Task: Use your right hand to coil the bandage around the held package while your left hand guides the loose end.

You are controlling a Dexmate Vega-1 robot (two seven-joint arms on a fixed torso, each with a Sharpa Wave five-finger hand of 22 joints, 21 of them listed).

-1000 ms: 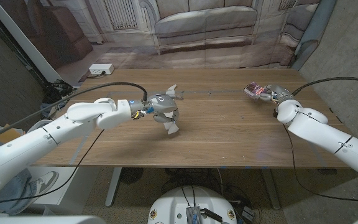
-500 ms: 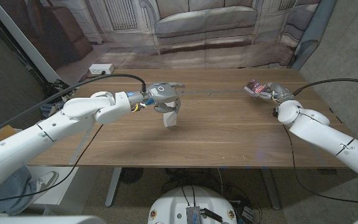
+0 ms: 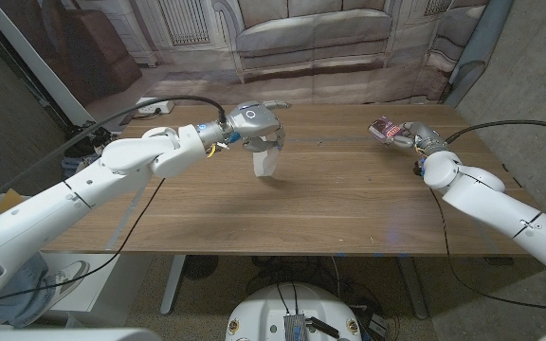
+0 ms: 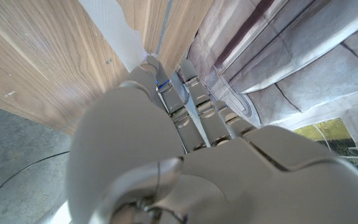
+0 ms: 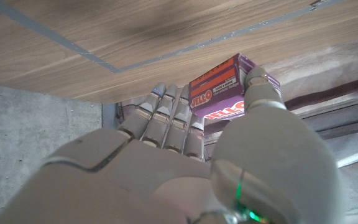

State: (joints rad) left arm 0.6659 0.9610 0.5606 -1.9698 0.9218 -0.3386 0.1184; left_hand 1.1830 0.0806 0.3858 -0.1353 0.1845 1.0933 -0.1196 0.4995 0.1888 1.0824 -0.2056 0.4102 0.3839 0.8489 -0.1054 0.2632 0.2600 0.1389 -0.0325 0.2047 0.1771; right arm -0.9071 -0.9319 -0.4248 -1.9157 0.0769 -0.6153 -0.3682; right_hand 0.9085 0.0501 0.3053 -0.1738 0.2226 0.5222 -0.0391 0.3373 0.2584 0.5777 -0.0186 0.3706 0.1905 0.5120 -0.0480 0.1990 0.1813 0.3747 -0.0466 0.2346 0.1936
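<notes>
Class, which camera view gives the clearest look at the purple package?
The right wrist view: the purple package sits close up, label partly readable, pinched by the right robot hand. The head view shows it small and distant. In the left wrist view I cannot find it.

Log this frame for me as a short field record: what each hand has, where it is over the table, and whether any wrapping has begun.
left hand: left hand holds a white strip of bandage that hangs down from it, over the far middle of the wooden table
right hand: right hand grips a small purple and red package near the table's far right
gap: the two hands are well apart
wrapping: bandage is not on the package; not yet begun
</notes>
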